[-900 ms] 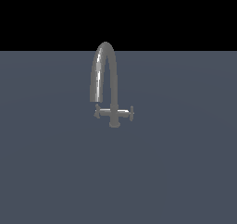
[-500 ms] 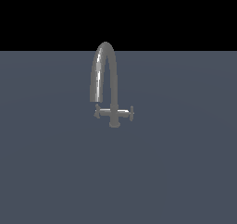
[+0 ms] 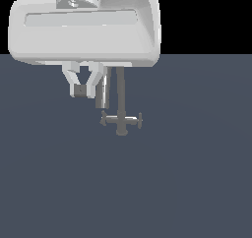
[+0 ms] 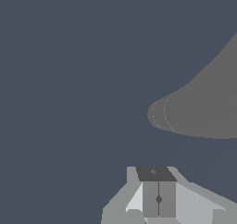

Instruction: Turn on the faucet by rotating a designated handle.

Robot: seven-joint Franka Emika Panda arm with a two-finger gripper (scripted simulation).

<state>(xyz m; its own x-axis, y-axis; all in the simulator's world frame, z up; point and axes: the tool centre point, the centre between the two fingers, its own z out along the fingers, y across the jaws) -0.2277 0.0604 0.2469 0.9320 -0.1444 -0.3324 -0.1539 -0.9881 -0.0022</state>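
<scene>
The grey metal faucet stands on the dark floor in the exterior view. Its thin stem, its crossbar and two cross-shaped knobs show, and the spout's end hangs to the exterior view's left of the stem. The arch of the spout is hidden behind my white hand. My gripper is shut and empty, just to the exterior view's left of the spout end and above the left knob. In the wrist view the gripper has its pads together, and a large grey blurred part of the faucet lies close by.
The flat dark blue-grey floor spreads all around the faucet. Nothing else stands on it.
My hand was not in the exterior view before. It now fills the top of that view and covers the spout's arch. The faucet has not moved.
</scene>
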